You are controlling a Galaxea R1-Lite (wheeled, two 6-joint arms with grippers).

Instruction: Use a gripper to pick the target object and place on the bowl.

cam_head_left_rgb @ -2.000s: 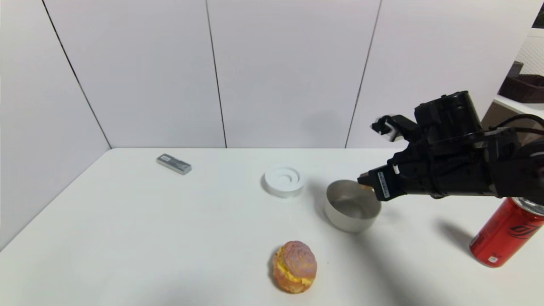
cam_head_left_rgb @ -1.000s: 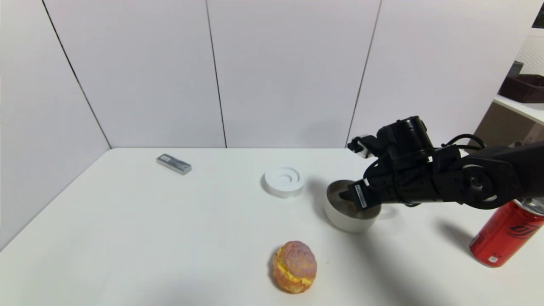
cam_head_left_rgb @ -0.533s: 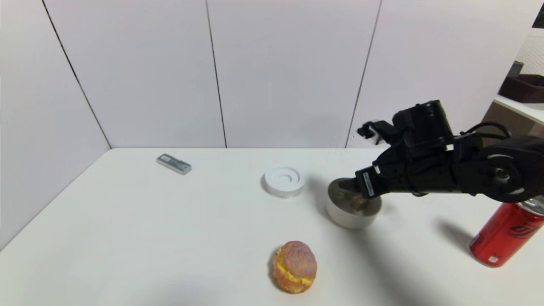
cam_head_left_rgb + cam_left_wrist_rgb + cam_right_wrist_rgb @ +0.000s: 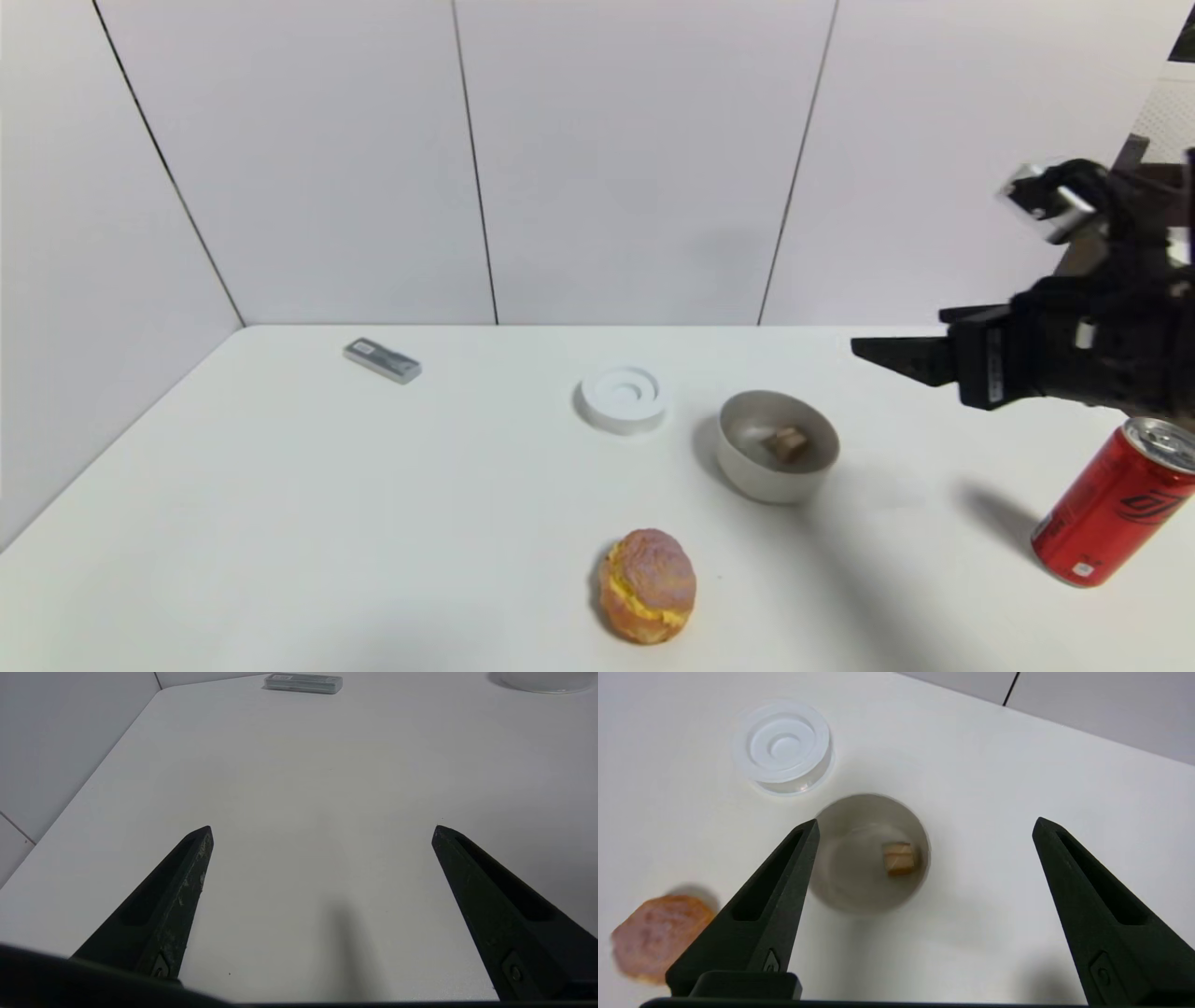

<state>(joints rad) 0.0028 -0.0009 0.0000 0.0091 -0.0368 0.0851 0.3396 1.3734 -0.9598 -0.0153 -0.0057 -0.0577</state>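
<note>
Resting inside the bowl [image 4: 777,483], the wooden cube [image 4: 787,443] is placed; right gripper [image 4: 924,826] hovers above, wide open, empty.

Matte black right gripper [image 4: 882,353] on a blocky black wrist, white label strip on its side, black cables looping above, long tapered black fingers [image 4: 756,914] with recessed slots, small screws, left gripper [image 4: 322,830] fingers scuffed pale

Right claw [image 4: 864,350] now empty, spread, up off bowl [image 4: 738,467]; cube [image 4: 787,443] inside.
</note>
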